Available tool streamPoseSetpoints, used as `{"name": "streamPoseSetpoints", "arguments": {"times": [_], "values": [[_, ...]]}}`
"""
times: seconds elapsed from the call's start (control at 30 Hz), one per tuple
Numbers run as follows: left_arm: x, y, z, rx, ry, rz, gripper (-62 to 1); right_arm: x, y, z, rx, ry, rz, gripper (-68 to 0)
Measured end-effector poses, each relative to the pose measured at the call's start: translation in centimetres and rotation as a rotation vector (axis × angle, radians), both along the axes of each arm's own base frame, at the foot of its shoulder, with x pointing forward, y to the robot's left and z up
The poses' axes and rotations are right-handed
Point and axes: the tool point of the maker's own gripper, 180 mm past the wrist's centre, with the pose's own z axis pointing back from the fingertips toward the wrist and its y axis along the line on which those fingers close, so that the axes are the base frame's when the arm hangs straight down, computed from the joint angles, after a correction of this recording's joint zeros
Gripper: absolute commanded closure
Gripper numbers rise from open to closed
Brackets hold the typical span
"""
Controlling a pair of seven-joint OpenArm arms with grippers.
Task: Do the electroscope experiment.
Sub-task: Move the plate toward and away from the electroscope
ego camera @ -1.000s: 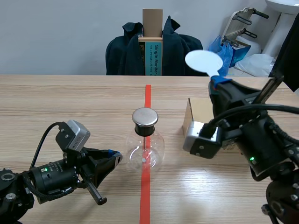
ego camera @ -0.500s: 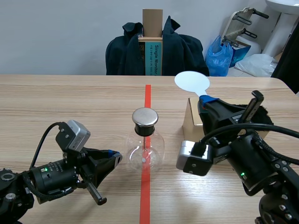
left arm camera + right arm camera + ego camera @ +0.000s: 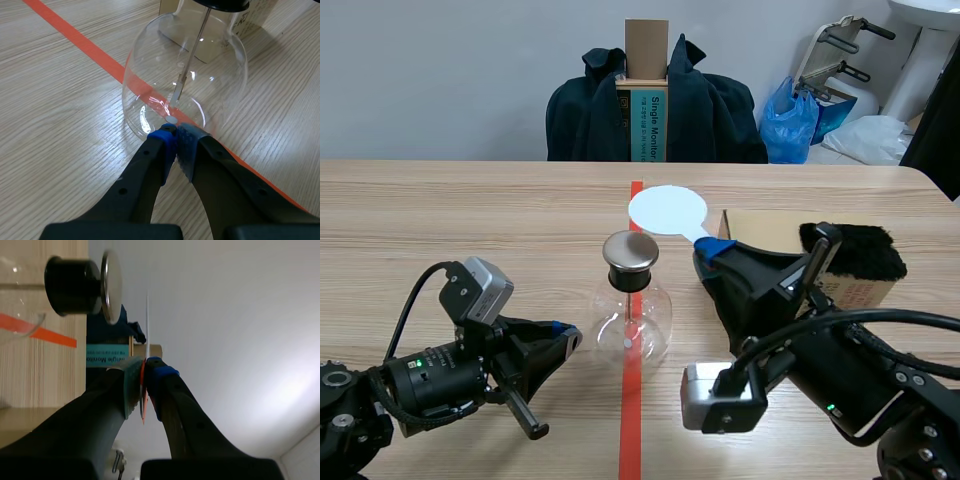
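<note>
Right end effector over wooden table, jacket beyond

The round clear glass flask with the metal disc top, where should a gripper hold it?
Probably at the black stopper neck, coming in level from the side: the clear glass flask stands upright, its bulb is wide and rounded, the neck narrow.

Scene camera faces across the table; 2 wrist cameras look close, seemingly sharing the flask.
</note>
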Motion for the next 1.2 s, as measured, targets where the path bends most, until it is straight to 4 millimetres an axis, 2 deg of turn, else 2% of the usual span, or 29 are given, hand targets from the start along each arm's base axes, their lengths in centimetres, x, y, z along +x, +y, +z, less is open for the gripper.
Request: {"name": "streamPoseSetpoints", "arguments": {"times": [0.47, 0.8, 0.97, 1.2], "values": [[0.0, 0.0, 0.0, 0.0, 0.0, 0.0, -1.9, -1.8, 1.5, -0.1, -0.009, -0.002, 0.129, -0.8], [0.0, 0.0, 0.0, 0.0, 0.0, 0.0, -1.9, -1.7, 1.4, -0.1, -0.009, -0.002, 0.122, -0.8], [0.0, 0.0, 0.0, 0.0, 0.0, 0.0, -1.9, -0.2, 0.2, 0.0, -0.002, 0.0, 0.013, -0.8], [0.0, 0.0, 0.0, 0.0, 0.0, 0.0, -1.9, 1.7, -2.6, -0.3, 0.01, 0.019, -0.189, -0.8]]}}
